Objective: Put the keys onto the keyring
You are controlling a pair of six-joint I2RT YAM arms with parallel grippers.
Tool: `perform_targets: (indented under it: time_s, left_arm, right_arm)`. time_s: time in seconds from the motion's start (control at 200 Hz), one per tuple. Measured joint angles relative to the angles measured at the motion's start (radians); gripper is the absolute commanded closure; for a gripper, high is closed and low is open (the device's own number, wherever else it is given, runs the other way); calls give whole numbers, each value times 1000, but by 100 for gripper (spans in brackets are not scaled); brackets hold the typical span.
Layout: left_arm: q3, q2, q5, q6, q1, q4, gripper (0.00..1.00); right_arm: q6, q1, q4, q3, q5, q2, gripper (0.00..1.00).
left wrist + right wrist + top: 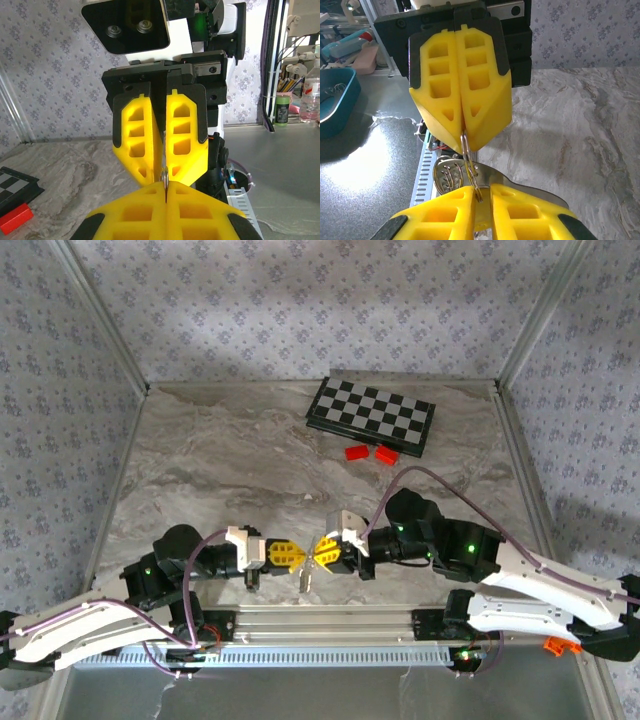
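The thin metal keyring [469, 160] spans the short gap between the two yellow-fingered grippers near the table's front edge. My left gripper [296, 557] is shut on the ring's upper part, whose edge [165, 175] pokes out of its closed fingertips. My right gripper [481, 194] is still closing, with a flat silver key [530, 187] hanging beyond its fingers, and the ring's lower loop dips into the gap between them. A second key head with slots [446, 172] hangs behind the ring. In the top view the right gripper [320, 550] nearly touches the left one, and the keys [305, 580] dangle below them.
A folded chessboard [370, 415] lies at the back of the marble table with two red blocks [370, 452] in front of it. An aluminium rail [330, 620] runs along the near edge. A teal bin [332, 100] sits off the table.
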Motion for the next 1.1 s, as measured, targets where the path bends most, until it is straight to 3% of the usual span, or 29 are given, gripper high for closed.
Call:
perform_targets:
  time_s: [0.17,1.099]
  left_arm:
    - [0,-3,0,-7,0,0,100]
    - [-19,-13,19,-24,0,34,100]
  right_arm:
    - [2,6,6,0,-7,0,100]
    - [-1,5,13,-7,-35,19,98]
